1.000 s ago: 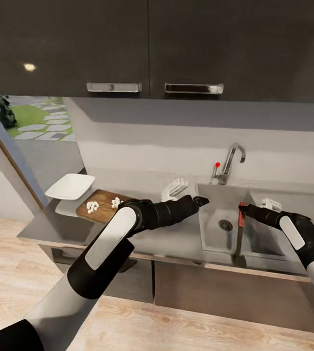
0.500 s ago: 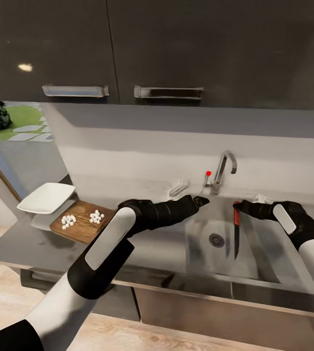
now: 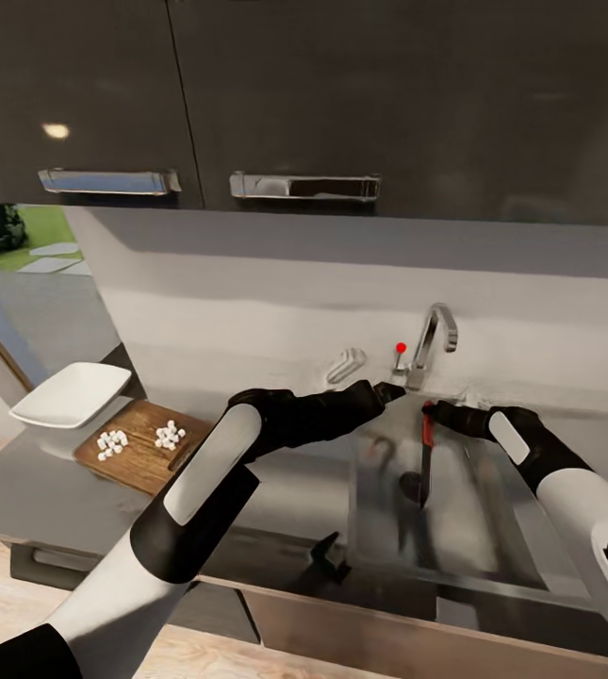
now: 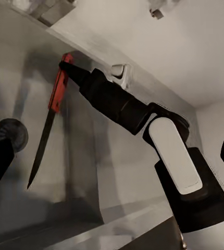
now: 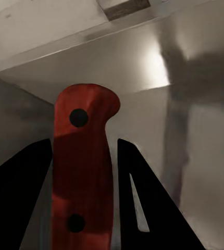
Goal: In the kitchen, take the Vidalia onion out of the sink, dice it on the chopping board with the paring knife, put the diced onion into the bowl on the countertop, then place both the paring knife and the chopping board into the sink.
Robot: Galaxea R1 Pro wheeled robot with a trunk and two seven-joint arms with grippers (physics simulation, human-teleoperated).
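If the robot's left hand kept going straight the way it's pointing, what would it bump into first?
Probably the paring knife hanging from the right hand over the sink. The left hand points toward it, though depth is hard to judge, so it might pass by.

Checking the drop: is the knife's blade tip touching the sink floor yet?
Apart. In the left wrist view the paring knife hangs from the right gripper, tip clear above the sink floor.

Black arms with white oblong panels, white upper sleeves, black end effectors.

sink (image 3: 454,556) drain partly behind paring knife (image 3: 425,462)
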